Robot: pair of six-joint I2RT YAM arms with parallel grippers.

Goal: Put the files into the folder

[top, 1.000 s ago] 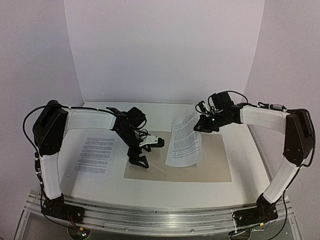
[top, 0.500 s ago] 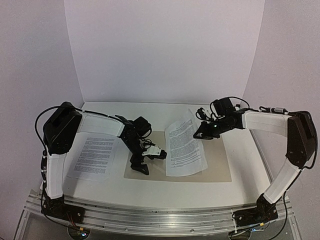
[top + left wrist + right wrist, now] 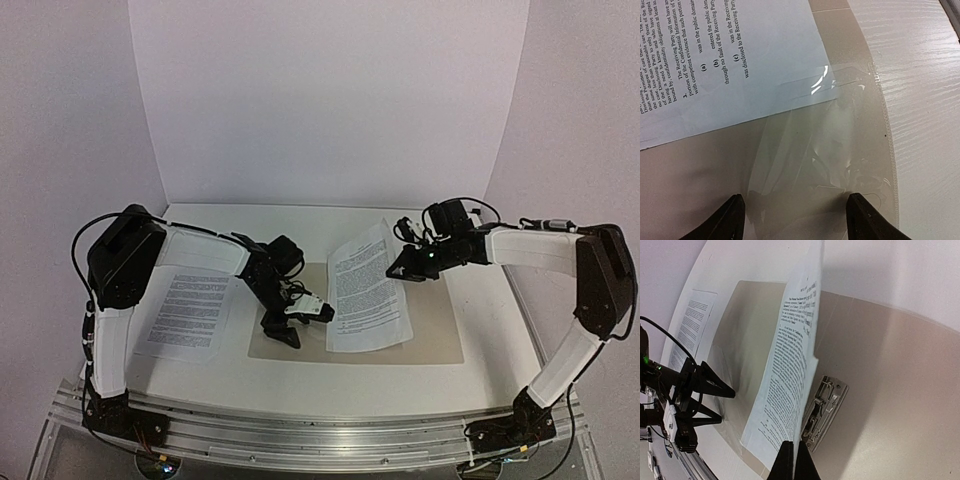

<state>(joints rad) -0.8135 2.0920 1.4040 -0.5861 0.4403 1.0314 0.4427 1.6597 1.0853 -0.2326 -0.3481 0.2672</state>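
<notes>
- We saw the folder [image 3: 440, 335] lying open and flat on the white table [image 3: 200, 385], between the two arms.
- The right gripper [image 3: 398, 268] was clenched on the right edge of one file [image 3: 365, 290]. In the right wrist view its fingers [image 3: 790, 462] met with the paper's edge pinched between them.
- That file sloped down from the gripper, and its near end rested on the folder's beige inside. It lay askew across the middle of the folder.
- Just beside the held edge we noted the metal clip [image 3: 825, 407] on the folder's inner face, with the sheet partly in front of it.
- The left gripper [image 3: 281, 333] pointed down over the left part of the folder, released. Its two fingertips [image 3: 732, 217] stood well apart with nothing between them.
- Below those fingertips we saw a clear plastic pocket [image 3: 840, 150] on the folder, and the corner of the held file overlapped it.
- The other file [image 3: 190, 312] lay flat on the table to the left of the folder, apart from both grippers.
</notes>
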